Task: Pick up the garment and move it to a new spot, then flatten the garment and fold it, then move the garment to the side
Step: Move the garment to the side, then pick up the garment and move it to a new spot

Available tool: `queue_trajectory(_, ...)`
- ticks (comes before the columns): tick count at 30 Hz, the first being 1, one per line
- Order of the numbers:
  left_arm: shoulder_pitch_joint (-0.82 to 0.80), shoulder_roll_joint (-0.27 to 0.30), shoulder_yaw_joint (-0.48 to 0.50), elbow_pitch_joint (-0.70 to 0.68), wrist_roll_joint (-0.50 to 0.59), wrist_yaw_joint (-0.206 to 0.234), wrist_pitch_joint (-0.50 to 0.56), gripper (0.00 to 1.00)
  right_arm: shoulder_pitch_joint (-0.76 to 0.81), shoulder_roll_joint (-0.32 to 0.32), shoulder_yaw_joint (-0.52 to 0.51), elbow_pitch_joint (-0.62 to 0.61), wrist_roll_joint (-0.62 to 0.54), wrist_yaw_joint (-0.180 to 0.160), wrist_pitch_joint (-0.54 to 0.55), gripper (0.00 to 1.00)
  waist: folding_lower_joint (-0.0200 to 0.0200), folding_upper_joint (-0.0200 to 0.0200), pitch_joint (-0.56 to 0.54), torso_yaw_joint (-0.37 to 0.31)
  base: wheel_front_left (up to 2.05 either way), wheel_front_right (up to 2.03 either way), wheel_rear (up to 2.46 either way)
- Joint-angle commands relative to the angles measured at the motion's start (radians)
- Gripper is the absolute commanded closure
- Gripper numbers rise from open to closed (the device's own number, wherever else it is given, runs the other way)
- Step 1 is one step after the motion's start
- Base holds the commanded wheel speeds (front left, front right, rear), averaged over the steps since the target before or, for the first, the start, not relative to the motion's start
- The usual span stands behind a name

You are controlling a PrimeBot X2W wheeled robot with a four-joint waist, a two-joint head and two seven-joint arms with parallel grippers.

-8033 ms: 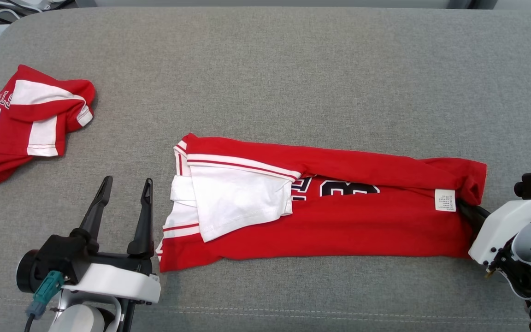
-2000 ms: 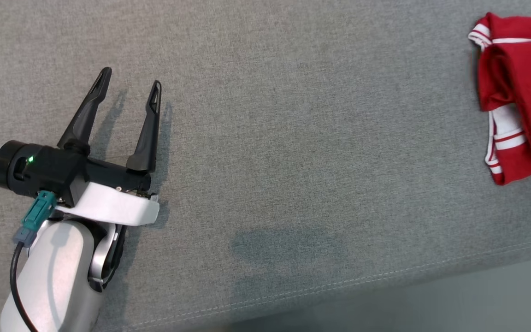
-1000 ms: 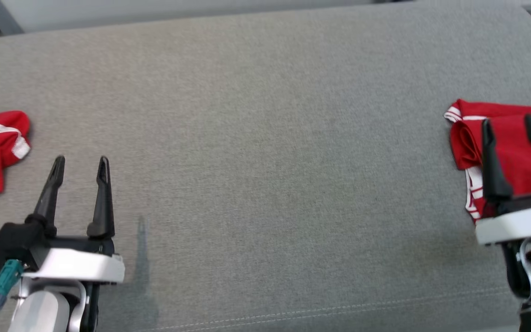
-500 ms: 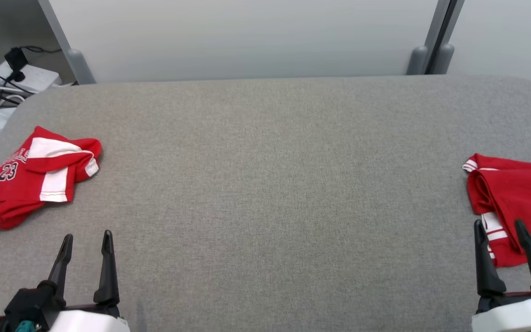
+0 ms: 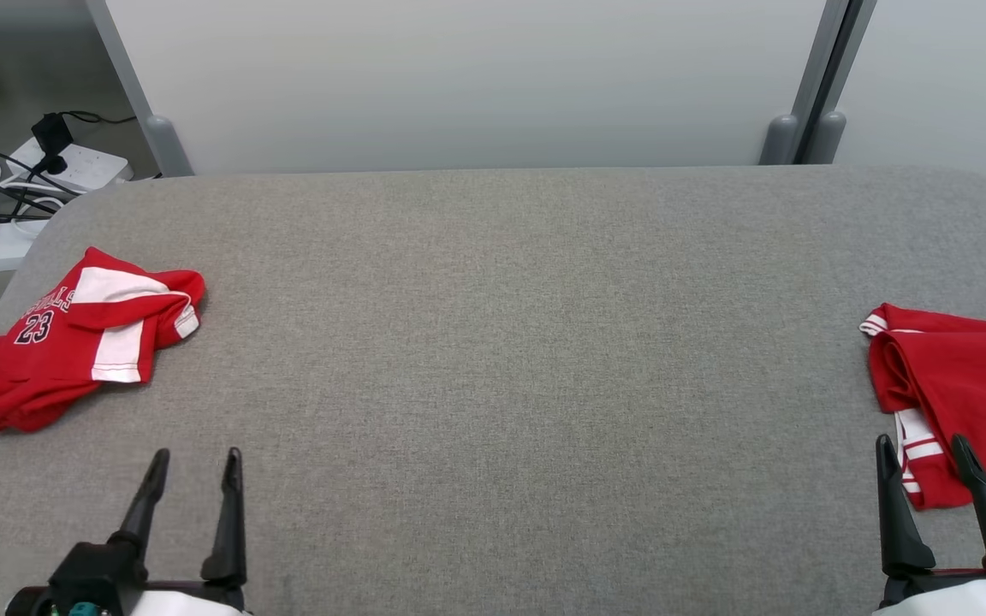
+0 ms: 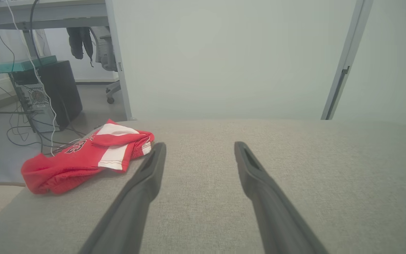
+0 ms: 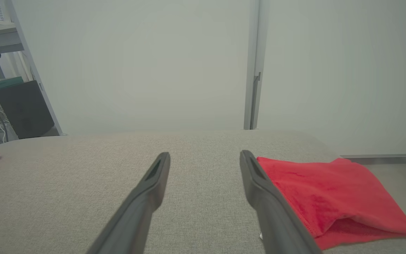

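Folded garment (image 5: pixel 968 385) lies at the counter's (image 5: pixel 493 342) right edge; that one looks done. Crumpled jersey (image 5: pixel 65 346) at far left is untouched, probably next. Left gripper (image 5: pixel 195 462) and right gripper (image 5: pixel 921 445) fingers are spread, empty.

Surface: grey fabric-covered table (image 5: pixel 493 257) with rounded corners.
Left end: crumpled red-and-white jersey (image 5: pixel 56 351), "23" facing up.
Right end: folded red garment (image 5: pixel 964 385), white-striped hem toward the middle.

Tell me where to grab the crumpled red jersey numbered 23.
Probably the bunched sleeve fold at the right end of the crumpled jersey, nearest the open left gripper, approached from above: it stands raised off the grey surface, while the rest lies flatter.
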Motion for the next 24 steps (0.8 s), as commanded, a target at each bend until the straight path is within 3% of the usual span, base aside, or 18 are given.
queue_trajectory(1,-0.048,0.028,0.021,-0.018,0.015,-0.016,0.004,0.0,-0.014,-0.013,0.027,-0.038,-0.006,0.0,0.003,0.0,0.0,0.0,0.001,-0.001,0.0,0.0,0.0)
queue_trajectory(8,-0.071,0.038,0.002,0.001,0.01,-0.038,0.016,0.0,-0.011,-0.011,0.026,-0.037,-0.004,0.0,0.004,0.0,0.0,0.0,0.001,-0.002,0.0,0.0,0.0)
queue_trajectory(17,-0.079,0.04,0.002,0.004,0.005,-0.024,0.023,0.0,-0.008,-0.01,0.021,-0.035,0.0,0.0,0.003,0.0,0.0,0.0,0.004,0.003,0.0,0.0,0.0)
queue_trajectory(24,-0.098,0.033,0.002,0.006,-0.001,-0.014,0.022,0.0,-0.008,-0.01,0.022,-0.045,0.0,0.0,0.006,0.0,0.0,0.0,0.009,0.068,0.0,0.0,0.0)
